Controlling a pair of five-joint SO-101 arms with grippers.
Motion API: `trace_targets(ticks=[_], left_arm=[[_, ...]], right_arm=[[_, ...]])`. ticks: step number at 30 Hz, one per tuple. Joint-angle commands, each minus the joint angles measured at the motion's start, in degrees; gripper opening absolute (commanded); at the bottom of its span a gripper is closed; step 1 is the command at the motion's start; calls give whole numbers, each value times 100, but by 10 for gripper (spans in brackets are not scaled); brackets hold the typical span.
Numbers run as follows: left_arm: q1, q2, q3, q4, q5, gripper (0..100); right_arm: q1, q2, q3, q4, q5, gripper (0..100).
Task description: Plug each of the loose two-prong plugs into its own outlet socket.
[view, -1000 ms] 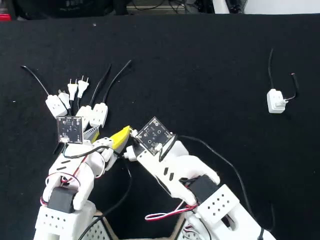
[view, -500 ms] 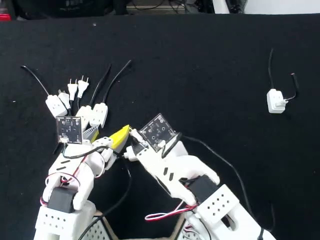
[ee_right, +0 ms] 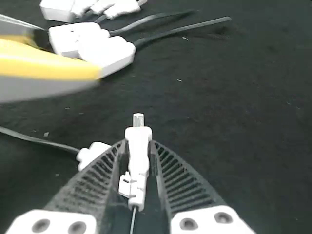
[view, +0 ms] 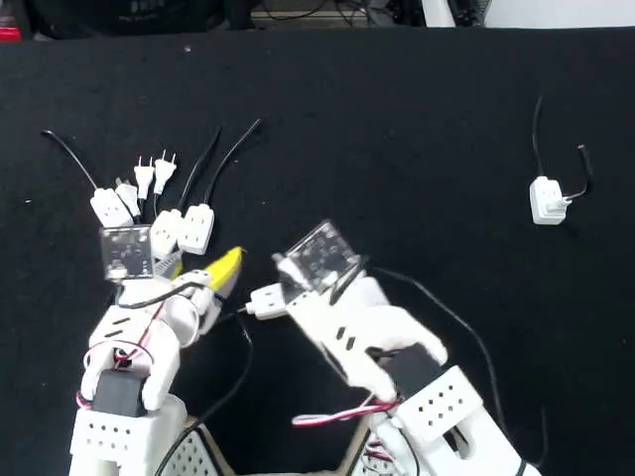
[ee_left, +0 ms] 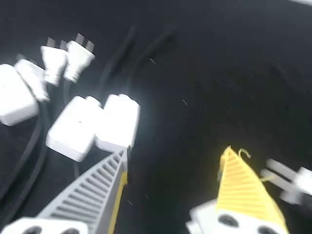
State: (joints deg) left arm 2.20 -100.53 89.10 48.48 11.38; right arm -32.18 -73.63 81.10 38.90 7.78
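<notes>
- Far left: single white socket (view: 107,208) with a black cord, lying on the black table (view: 397,119).
- Just beside it: three loose two-prong plugs (view: 145,178), side by side, prongs pointing to the table's far edge.
- Nearer the arms: pair of sockets (view: 181,229), white, touching each other, cords running away up the table.
- Left gripper (ee_left: 175,153): jaws spread wide, nothing held. The grey finger's tip is at the near end of the pair of sockets; the yellow finger stands off to their right.
- Right gripper (ee_right: 138,145): clamped on a white plug (ee_right: 137,170), which lies lengthwise between the fingers. The plug's tip juts past them toward the pair of sockets, apart from them and near the yellow finger.
- Black cord (view: 241,362): trails from that plug toward the arm bases.
- Far right, well apart: lone socket (view: 545,200), white, with thin black cords. A plug sits in it.
</notes>
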Motion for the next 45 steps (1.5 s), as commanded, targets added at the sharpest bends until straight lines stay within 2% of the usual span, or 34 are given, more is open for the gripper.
trace_targets(ticks=[1,4,12,19,24,29,34,45], left_arm=[[-259,-79,-251,18,-9,296],[-268,-79,-224,18,-9,296],[-277,-79,84,0,0,296],[-532,-88,198,-9,-44,296],[-549,-88,426,-35,-53,296],[-549,-88,444,-35,-53,296],[-532,-88,453,-35,-53,296],[-532,-88,444,-35,-53,296]], right_arm=[[308,646,-936,440,79,11],[308,1613,-1727,870,53,11],[290,4171,-4664,3323,44,11],[281,5789,-5965,4246,-554,11],[290,6712,-6888,5099,-615,11],[281,7407,-7670,5609,-1002,11],[-35,8004,-8435,6127,-1345,11],[-167,9235,-9156,6154,-1459,11]])
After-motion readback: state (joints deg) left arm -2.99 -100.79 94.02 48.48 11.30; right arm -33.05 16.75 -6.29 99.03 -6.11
